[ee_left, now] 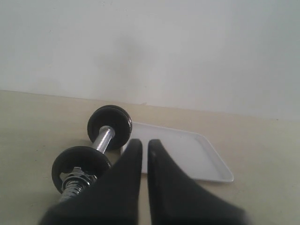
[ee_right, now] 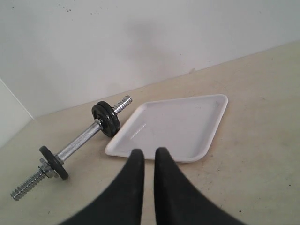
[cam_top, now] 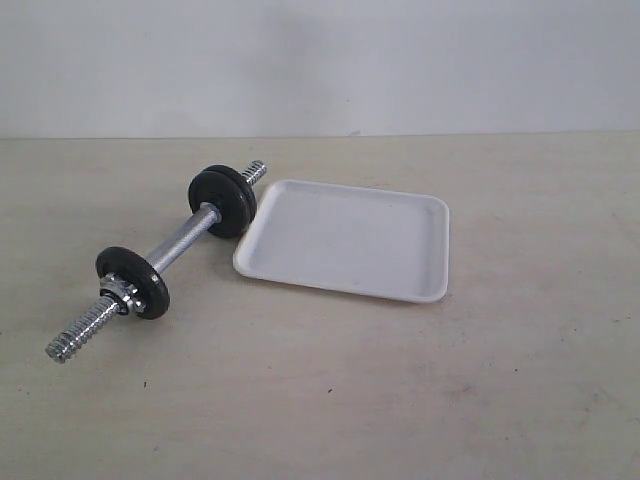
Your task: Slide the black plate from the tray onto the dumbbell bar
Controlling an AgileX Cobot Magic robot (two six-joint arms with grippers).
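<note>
A: Currently, where are the black plates?
B: On the dumbbell bar: 2 together near its 1 o'clock end, just beside the tray; a single plate toward 7 o'clock.
A: Jaws?
B: Left gripper, right gripper: jaws together.

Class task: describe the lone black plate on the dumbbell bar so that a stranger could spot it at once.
On the beige table, a chrome dumbbell bar lies beside the white tray. The plate sits toward the bar's end away from the tray. Unlike the pair by the tray, it stands alone, a chrome nut against it.
</note>
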